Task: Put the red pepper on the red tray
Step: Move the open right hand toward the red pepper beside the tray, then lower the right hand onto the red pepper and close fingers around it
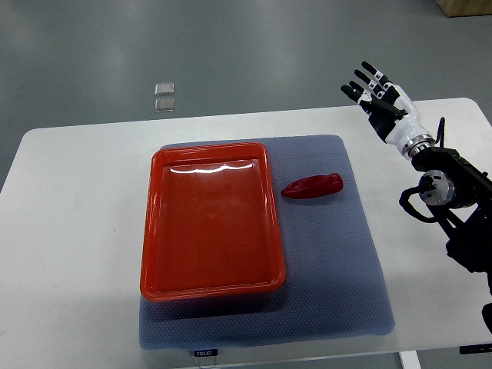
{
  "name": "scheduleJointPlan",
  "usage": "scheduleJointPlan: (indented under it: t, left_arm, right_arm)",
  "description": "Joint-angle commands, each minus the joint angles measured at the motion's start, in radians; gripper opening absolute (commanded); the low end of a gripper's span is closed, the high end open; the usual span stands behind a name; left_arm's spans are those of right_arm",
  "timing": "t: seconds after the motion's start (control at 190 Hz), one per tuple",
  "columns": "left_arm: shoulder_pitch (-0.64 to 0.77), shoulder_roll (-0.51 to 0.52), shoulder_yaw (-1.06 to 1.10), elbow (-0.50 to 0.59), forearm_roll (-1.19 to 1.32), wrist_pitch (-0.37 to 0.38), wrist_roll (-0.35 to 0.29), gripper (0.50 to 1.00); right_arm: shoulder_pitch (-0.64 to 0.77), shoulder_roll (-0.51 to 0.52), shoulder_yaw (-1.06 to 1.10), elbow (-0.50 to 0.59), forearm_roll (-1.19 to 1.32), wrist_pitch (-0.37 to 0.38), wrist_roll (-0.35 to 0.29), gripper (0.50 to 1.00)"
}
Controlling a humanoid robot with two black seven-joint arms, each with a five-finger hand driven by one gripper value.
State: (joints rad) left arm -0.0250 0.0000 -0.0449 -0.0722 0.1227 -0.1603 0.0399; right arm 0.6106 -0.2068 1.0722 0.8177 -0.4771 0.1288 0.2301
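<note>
We look down on a white counter (84, 231) with a blue-grey mat (338, 261) spread over its middle. On the left half of the mat sits the red tray (211, 280), a shallow rectangle with raised rims and nothing inside; light glints along its far inner edge.

The pepper (312, 187) lies on the mat just beside the tray's right rim, near the far right corner of the tray but not touching it. It rests on its side, lengthwise across our view, the broader end toward the right and the narrower end pointing at the tray.

Our right hand (382, 104) comes in from the right edge on a black, jointed arm (446, 188) with a white wrist section. It hangs over the far right part of the counter, beyond the mat's corner, well apart from the pepper. Its dark fingers (360, 81) are released and spread, pointing up and away toward the far left, holding nothing.

Beyond the counter, on the grey floor (254, 54), two small clear squares (164, 96) lie one behind the other.
</note>
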Motion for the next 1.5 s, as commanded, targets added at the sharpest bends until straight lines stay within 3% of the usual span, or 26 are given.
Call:
scheduleJointPlan:
  t: [0.0, 0.2, 0.353, 0.753, 1.1, 1.495]
  left_arm:
    - [-0.004, 0.000, -0.001, 0.002, -0.002, 0.002, 0.000, 1.000]
    - [-0.004, 0.000, -0.003, 0.000, -0.002, 0.002, 0.005, 1.000]
    - [-0.004, 0.000, -0.003, 0.000, -0.002, 0.002, 0.003, 1.000]
    - [-0.004, 0.000, -0.003, 0.000, -0.002, 0.005, 0.003, 1.000]
    - [-0.004, 0.000, -0.003, 0.000, -0.002, 0.005, 0.003, 1.000]
    - [-0.004, 0.000, -0.003, 0.002, -0.002, 0.005, 0.003, 1.000]
  right_arm:
    - [0.000, -0.002, -0.006, 0.000, 0.000, 0.006, 0.000, 0.934]
    - [0.001, -0.010, -0.018, 0.003, -0.003, 0.012, 0.000, 0.934]
    - [0.005, -0.042, -0.061, 0.003, -0.017, 0.061, 0.000, 0.932]
    - [0.113, -0.168, -0.268, 0.009, -0.258, 0.138, 0.018, 0.932]
    - [0.209, -0.253, -0.500, 0.038, -0.544, 0.184, 0.097, 0.934]
    - [0.293, -0.269, -0.722, 0.058, -0.752, 0.170, 0.117, 0.903]
